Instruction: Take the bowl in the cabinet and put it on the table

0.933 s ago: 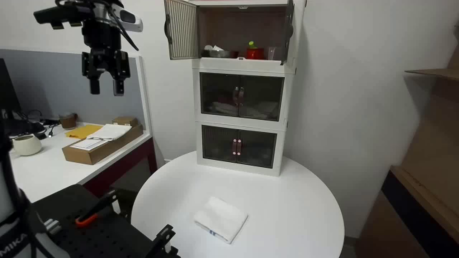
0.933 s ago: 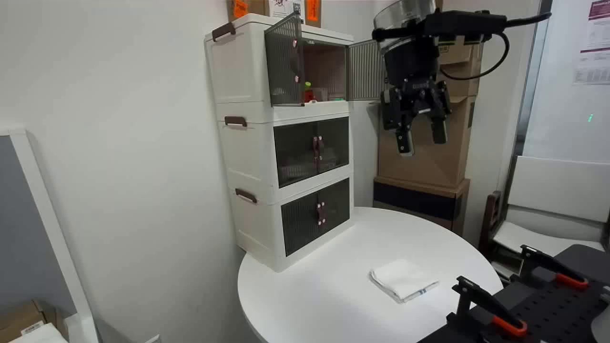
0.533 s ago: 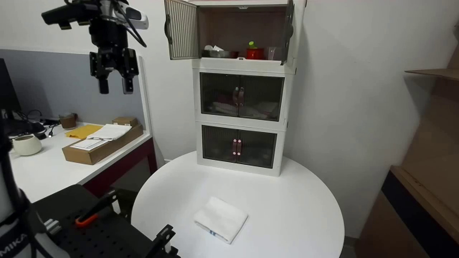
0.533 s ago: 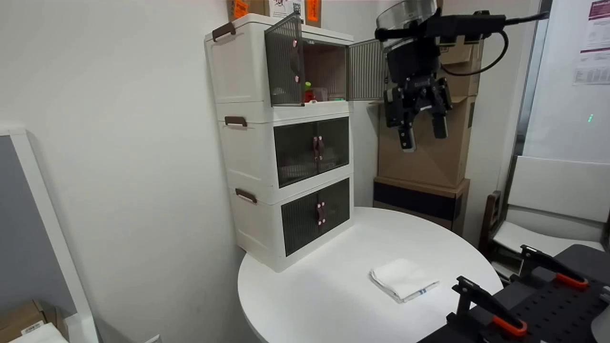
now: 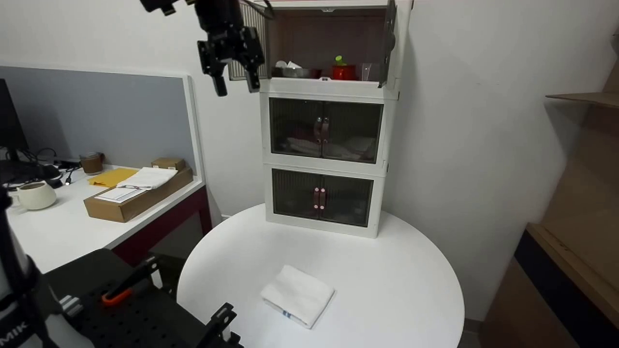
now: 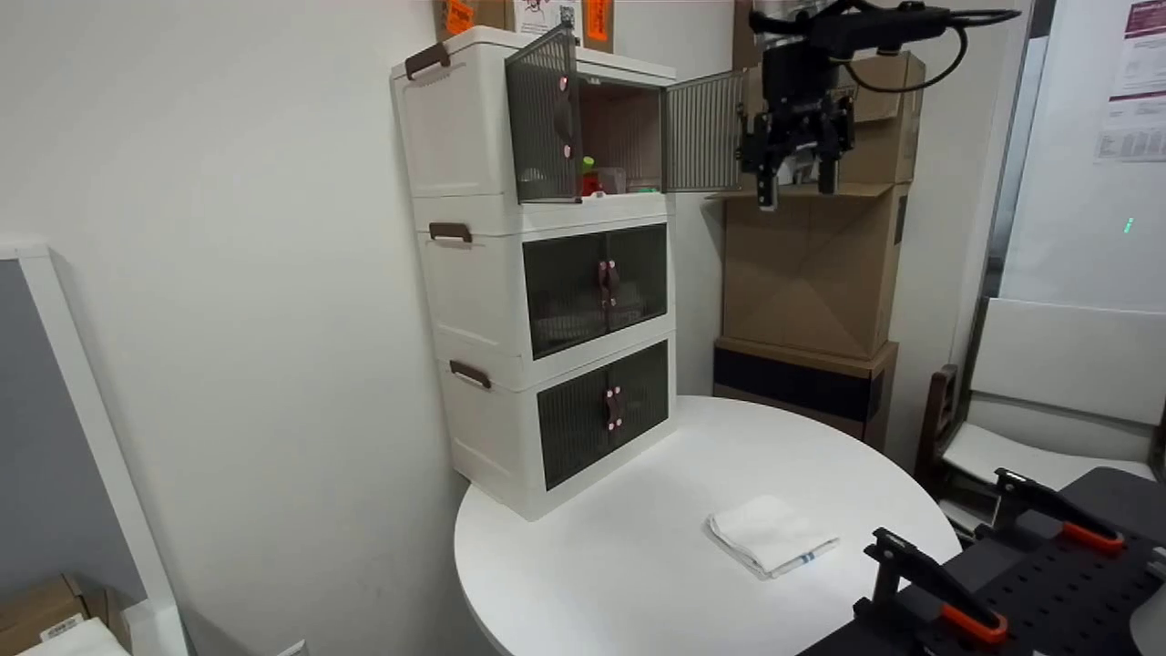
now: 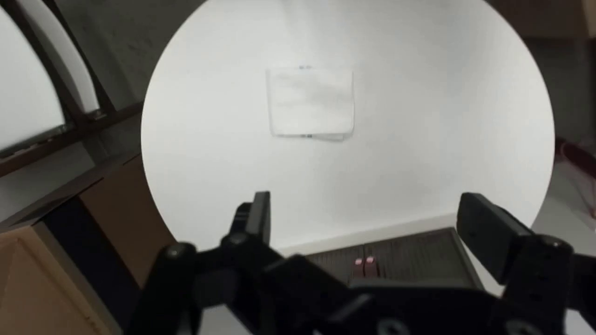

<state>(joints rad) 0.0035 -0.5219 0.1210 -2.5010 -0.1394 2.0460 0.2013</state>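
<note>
The silvery bowl [image 5: 296, 72] with light pieces in it sits in the open top compartment of the white cabinet [image 5: 325, 164]. The cabinet also shows in an exterior view [image 6: 487, 301], where the bowl is hidden, and its lower door shows in the wrist view [image 7: 414, 256]. The bowl is out of the wrist view. The cabinet stands on the round white table [image 5: 382, 285], seen too in the wrist view [image 7: 428, 121]. My gripper [image 5: 237, 89] is open and empty, pointing down, in front of the open left door. Its fingers frame the wrist view's lower part [image 7: 368, 200].
Both top cabinet doors stand open: the left [image 6: 701, 132] and the right [image 6: 545, 118]. A red pot [image 5: 344, 72] and a clear cup [image 5: 366, 72] stand right of the bowl. A folded white cloth [image 5: 297, 295] lies on the table. Cardboard boxes [image 6: 811, 273] stand behind the gripper.
My gripper has moved right and up in an exterior view, toward the cabinet's top compartment, and now overlaps the left door. It stays open. The objects have not moved.
</note>
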